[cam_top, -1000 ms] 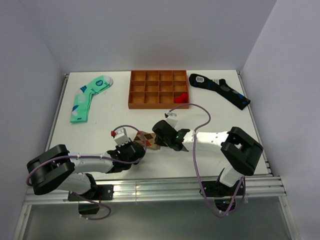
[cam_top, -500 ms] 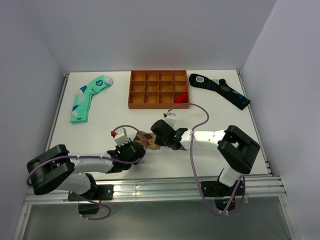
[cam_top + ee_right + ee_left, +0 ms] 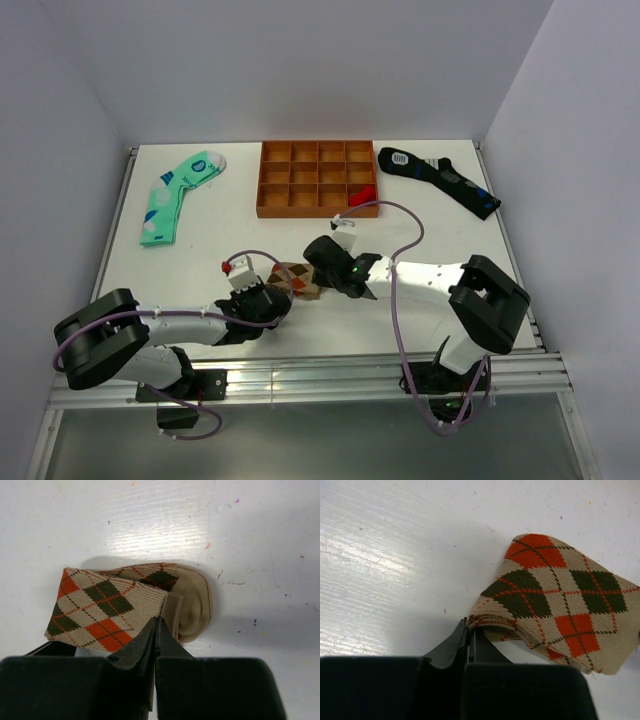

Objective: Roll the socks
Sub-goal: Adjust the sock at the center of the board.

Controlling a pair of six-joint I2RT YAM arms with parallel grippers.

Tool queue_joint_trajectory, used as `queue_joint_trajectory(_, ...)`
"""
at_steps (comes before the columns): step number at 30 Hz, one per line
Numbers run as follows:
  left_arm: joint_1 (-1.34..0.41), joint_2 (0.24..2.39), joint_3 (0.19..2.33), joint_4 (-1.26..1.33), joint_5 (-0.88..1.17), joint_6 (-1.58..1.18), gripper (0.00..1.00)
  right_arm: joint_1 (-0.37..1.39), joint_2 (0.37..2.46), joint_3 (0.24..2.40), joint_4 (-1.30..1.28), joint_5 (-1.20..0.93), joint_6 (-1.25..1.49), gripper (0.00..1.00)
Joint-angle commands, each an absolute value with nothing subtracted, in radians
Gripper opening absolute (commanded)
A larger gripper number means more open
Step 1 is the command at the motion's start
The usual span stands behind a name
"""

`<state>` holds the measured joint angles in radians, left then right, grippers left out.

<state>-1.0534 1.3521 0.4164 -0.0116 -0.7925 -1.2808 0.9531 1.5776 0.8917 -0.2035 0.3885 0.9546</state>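
Table point(image 3: 180, 270): argyle sock point(image 3: 297, 280), apparently plastic tray point(image 3: 318, 212)

White table point(image 3: 230, 215) with scuffed, speckled top, plain pale lavender back wall point(image 3: 300, 70), matching side walls point(image 3: 50, 150) left and right, aluminium rail point(image 3: 300, 382) along near edge, even diffuse lighting, soft shadows

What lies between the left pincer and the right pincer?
Only the folded argyle sock, seen in the top view; the left pincer and right pincer each pinch one edge of it.

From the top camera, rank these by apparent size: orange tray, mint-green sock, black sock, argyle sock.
1. orange tray
2. black sock and mint-green sock, too alike to separate
3. argyle sock, folded, clearly smallest
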Motion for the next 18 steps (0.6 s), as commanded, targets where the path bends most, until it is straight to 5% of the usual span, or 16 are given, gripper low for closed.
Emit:
queue_joint_trajectory(1,-1.054,1.368,0.439,-0.074,-0.825,-1.308,0.04,0.956,1.551,0.916,-0.227,0.442,0.948,0.01)
queue_joint_trajectory(18,-1.054,1.391,0.469,-0.095,-0.828,-1.318,0.06,0.957,1.598,0.848,-0.189,0.405,0.980,0.00)
